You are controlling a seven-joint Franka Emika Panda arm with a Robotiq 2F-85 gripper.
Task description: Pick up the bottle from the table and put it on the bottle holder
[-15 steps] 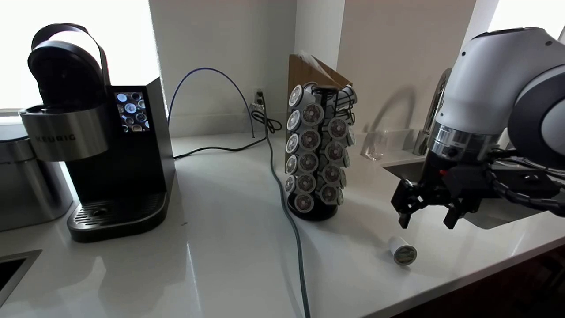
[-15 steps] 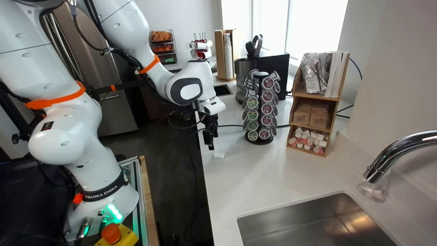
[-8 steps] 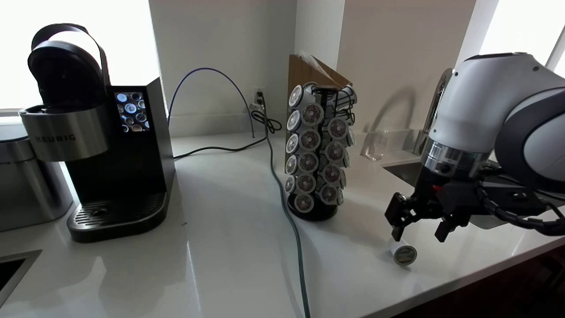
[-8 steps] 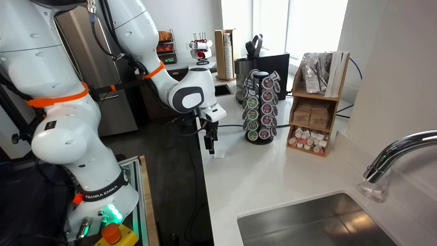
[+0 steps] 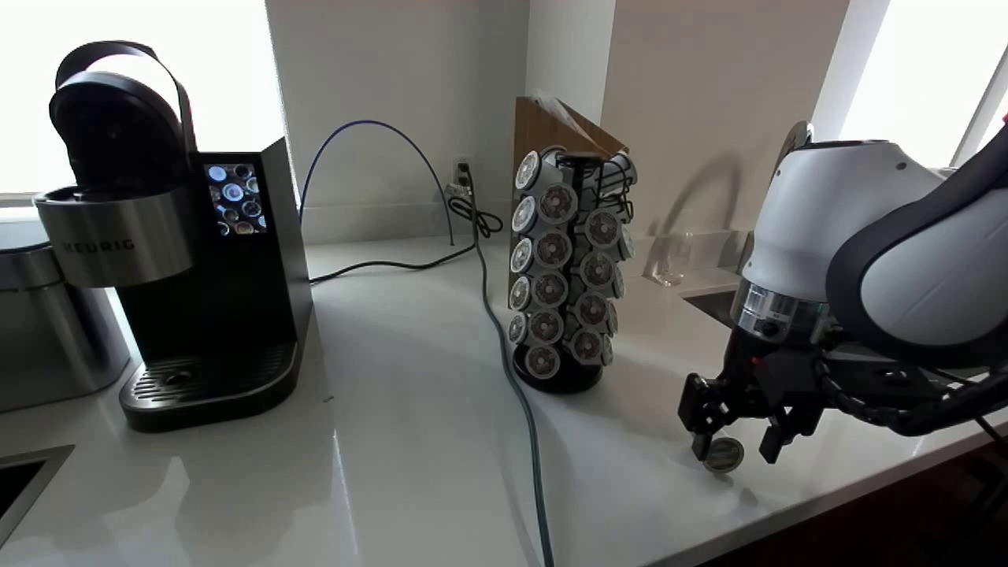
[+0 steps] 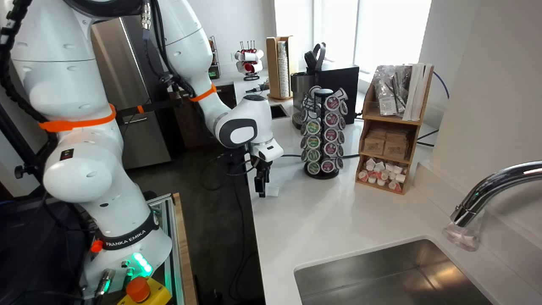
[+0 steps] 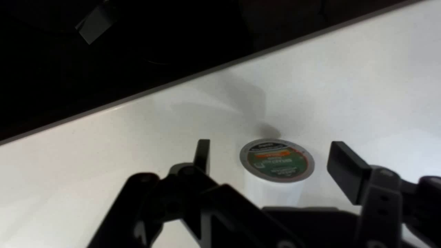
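The bottle is a small white coffee pod (image 5: 724, 456) with a green and grey foil lid, lying on its side on the white counter near its front edge. It also shows in an exterior view (image 6: 273, 191) and in the wrist view (image 7: 275, 163). My gripper (image 5: 734, 450) is open, low over the counter at the pod. In the wrist view the fingers (image 7: 272, 160) stand one on each side of the pod, with gaps on both sides. Part of the pod's body is hidden by the gripper. The bottle holder is a black tower rack (image 5: 561, 383) with columns of pods, upright, also in an exterior view (image 6: 320, 176).
A wooden organizer (image 6: 367, 114) stands close to the rack. A black coffee machine (image 5: 287, 236) is farther along the counter. A grey-green cable (image 5: 524, 405) crosses the counter by the rack. A sink (image 6: 360, 275) and a faucet (image 6: 499, 184) are at the near end.
My gripper has come down to the pod and shifted slightly toward the rack side in an exterior view. It has stayed open. The pod and rack have not visibly moved.
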